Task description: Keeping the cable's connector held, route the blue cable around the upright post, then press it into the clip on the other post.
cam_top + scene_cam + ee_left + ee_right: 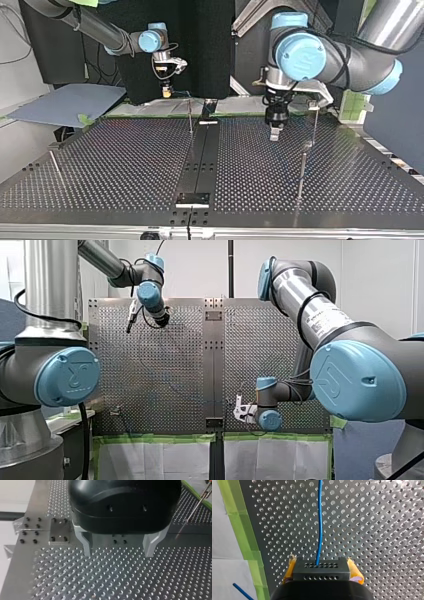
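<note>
In the front view you see the left gripper (131,316) hanging over the far left of the perforated table (165,370), and the right gripper (242,412) low near its near edge. In the top view you find the right gripper at the far edge beside a thin upright post (190,117), the left one pointing down between that post and another post (315,125). In the left wrist view your metal fingers (84,545) stand spread over bare plate; in the right wrist view your yellow pads (354,571) pinch the black connector (321,570), the blue cable (319,522) running ahead over the table.
</note>
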Robot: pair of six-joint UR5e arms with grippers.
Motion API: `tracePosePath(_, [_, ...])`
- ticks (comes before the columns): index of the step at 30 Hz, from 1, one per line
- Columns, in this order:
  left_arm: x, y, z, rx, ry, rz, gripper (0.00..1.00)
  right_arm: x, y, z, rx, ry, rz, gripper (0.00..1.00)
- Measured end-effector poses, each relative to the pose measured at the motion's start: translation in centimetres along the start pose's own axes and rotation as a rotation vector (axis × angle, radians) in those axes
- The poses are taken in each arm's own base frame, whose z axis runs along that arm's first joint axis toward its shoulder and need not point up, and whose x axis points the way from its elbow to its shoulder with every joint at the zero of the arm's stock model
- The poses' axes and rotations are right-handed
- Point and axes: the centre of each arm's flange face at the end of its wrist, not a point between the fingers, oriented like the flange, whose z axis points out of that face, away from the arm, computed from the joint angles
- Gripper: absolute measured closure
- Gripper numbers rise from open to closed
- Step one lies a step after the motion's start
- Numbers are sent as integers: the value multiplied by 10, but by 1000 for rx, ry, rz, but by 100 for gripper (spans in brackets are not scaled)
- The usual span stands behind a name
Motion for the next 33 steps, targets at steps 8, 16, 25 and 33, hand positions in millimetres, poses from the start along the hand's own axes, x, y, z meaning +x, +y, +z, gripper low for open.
tracePosePath(8, [13, -16, 22, 11, -37, -2, 0, 1, 0, 2, 5, 6, 1, 100])
tracePosePath(16, [11, -23, 40, -7, -96, -22, 0, 2, -1, 3, 6, 9, 3, 100])
tracePosePath(25, [2, -33, 69, -48, -150, -28, 0, 2, -1, 4, 6, 10, 4, 100])
tracePosePath(33, [11, -32, 80, -109, -136, 20, 0, 3, -1, 4, 7, 11, 8, 100])
